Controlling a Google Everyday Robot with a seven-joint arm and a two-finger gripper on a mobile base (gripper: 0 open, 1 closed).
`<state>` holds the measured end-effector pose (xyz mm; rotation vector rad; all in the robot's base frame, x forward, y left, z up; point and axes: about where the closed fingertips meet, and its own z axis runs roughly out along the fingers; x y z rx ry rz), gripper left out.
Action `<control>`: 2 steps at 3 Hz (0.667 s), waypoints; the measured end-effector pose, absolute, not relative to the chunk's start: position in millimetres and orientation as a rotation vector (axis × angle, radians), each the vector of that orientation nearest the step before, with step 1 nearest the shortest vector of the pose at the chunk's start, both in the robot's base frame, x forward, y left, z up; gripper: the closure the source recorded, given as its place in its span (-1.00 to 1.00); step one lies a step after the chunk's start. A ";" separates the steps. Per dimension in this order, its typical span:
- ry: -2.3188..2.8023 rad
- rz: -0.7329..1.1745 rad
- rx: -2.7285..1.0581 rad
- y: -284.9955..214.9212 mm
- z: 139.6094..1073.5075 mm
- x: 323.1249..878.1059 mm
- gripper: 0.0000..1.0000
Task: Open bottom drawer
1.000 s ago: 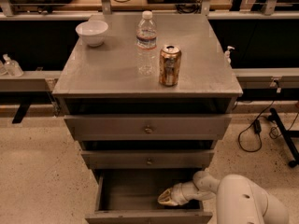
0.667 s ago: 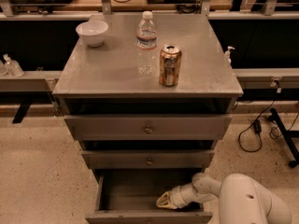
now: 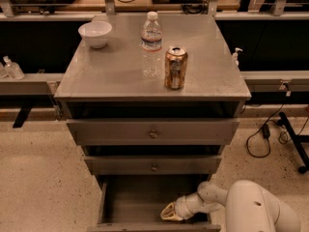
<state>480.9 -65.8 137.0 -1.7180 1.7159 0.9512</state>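
The bottom drawer (image 3: pixel 137 202) is open; the gripper (image 3: pixel 169 211) sits inside at its right front, grip state unclear, and could knock it shut.

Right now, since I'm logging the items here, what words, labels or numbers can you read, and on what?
No text can be read.
Water bottle label: too blurred to read.
Can print: too blurred to read.
Bowl: no text visible.
The tool, inside the open bottom drawer: no marking visible.
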 end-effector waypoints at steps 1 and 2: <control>1.686 1.086 -1.711 -53.6 140.7 452.5 1.00; 1.686 1.086 -1.711 -54.1 140.7 454.5 1.00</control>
